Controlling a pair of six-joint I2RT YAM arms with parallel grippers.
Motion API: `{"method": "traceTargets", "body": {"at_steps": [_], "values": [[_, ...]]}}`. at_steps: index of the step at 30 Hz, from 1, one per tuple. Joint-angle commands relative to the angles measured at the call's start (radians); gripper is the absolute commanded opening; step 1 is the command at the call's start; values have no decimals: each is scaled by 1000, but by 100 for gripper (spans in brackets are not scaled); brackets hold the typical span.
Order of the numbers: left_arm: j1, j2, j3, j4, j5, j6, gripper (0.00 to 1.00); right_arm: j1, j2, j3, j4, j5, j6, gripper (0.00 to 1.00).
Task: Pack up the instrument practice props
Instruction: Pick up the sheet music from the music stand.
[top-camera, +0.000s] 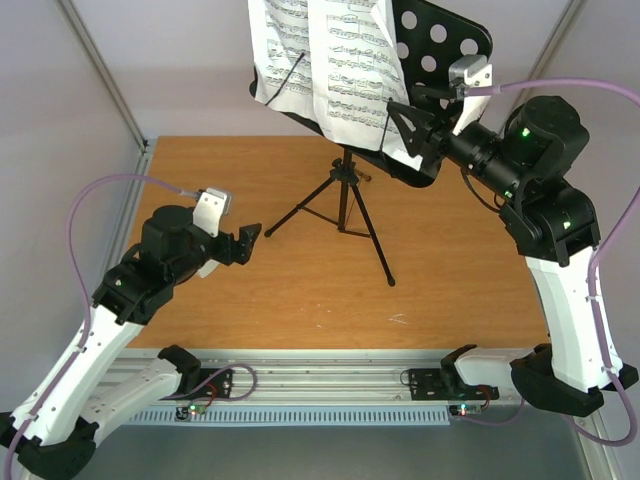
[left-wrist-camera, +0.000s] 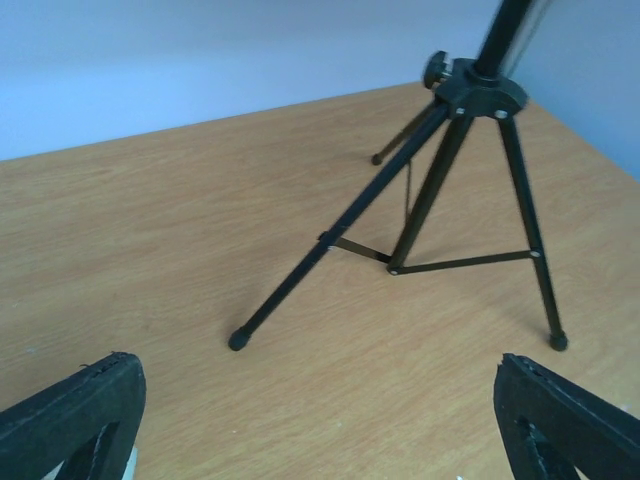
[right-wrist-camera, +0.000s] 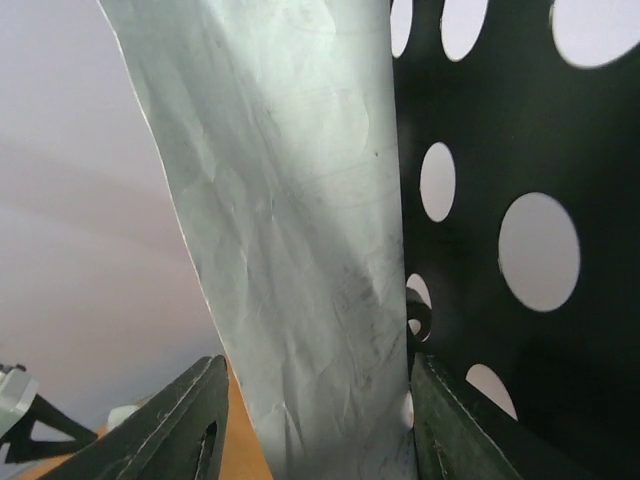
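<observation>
The black tripod music stand (top-camera: 345, 200) is on the wooden table, its perforated desk (top-camera: 440, 40) at the top of the view. White sheet-music pages (top-camera: 320, 60) rest on the desk. My right gripper (top-camera: 400, 125) reaches in at the right page's right-hand edge. In the right wrist view the page (right-wrist-camera: 300, 250) hangs between the jaws of my right gripper (right-wrist-camera: 315, 420), close to the right finger and clear of the left finger (right-wrist-camera: 190, 420), with the desk (right-wrist-camera: 500, 150) behind. My left gripper (top-camera: 250, 240) is open and empty, well above the table, facing the stand's legs (left-wrist-camera: 440, 180).
The wooden table (top-camera: 250, 310) is bounded by a metal rail at the near edge and pale walls at the back and sides. The tripod's three feet spread across the table's centre, one foot (left-wrist-camera: 240, 340) just ahead of my left gripper (left-wrist-camera: 320, 420).
</observation>
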Motion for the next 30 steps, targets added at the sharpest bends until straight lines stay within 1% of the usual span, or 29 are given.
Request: {"method": "traceTargets", "body": {"at_steps": [1,3,4,7,9,11,14,16,17,20,24,28,30], "values": [[0,14,17,36,147,-6,93,15,0,22,55,41,-55,49],[-5,32,46,37,205,-55,89,21,-2,12,70,64,-66,42],[-10,36,51,52,241,-104,87,26,-8,0,84,78,-74,39],[-78,49,36,201,267,-218,86,39,-25,-50,132,124,-95,26],[-153,97,61,264,233,-242,86,44,-33,-62,144,140,-103,20],[-219,182,155,273,202,-226,86,49,-39,-69,148,155,-108,15],[-248,316,268,307,259,-235,86,54,-58,-89,161,187,-105,6],[-258,363,307,388,315,-264,84,54,-75,-112,179,197,-101,2],[-263,381,322,437,335,-284,83,54,-83,-120,184,199,-101,1],[-266,441,378,504,352,-317,82,53,-87,-127,181,203,-102,1],[-266,526,470,541,368,-344,82,54,-93,-138,177,207,-105,1],[-267,571,512,621,413,-388,82,55,-109,-158,189,216,-111,1],[-267,592,540,622,410,-394,81,55,-112,-161,191,216,-111,1]]}}
